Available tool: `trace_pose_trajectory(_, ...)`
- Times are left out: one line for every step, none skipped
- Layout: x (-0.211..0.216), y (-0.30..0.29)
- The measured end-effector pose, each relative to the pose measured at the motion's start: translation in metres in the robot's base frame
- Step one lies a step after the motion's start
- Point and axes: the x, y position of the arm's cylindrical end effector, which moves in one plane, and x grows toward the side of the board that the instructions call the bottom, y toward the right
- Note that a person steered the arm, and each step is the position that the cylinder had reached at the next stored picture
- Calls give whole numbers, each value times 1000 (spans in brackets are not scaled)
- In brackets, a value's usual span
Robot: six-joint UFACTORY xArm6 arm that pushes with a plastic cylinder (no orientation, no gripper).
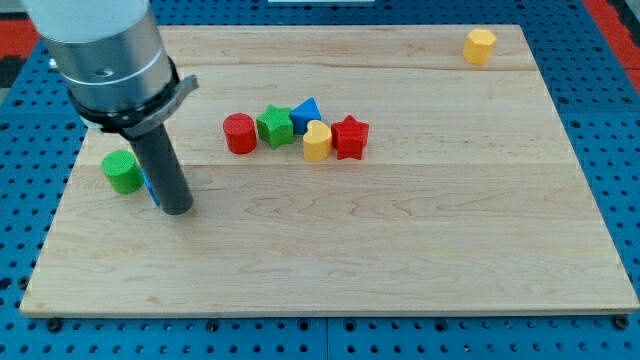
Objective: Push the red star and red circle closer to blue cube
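The red circle (pixel 240 133) stands left of the board's centre, at the left end of a tight cluster. The red star (pixel 349 137) is at the cluster's right end. A sliver of a blue block (pixel 149 186) shows at the left edge of my rod, mostly hidden behind it; its shape cannot be made out. My tip (pixel 177 209) rests on the board at the view's left, touching or right beside that blue block, and well left of and below the red circle.
Between the two red blocks sit a green star (pixel 275 126), a blue triangle (pixel 306 113) and a yellow heart (pixel 317 142). A green circle (pixel 122 171) lies just left of my rod. A yellow hexagon (pixel 480 46) sits at the top right of the wooden board (pixel 400 250).
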Motion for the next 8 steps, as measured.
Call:
trace_pose_trajectory(-12,-10)
trace_pose_trajectory(-11,-1)
trace_pose_trajectory(-8,52)
trace_pose_trajectory(-8,86)
trace_pose_trajectory(-8,86)
trace_pose_trajectory(-8,86)
trace_pose_trajectory(-8,87)
trace_pose_trajectory(-8,150)
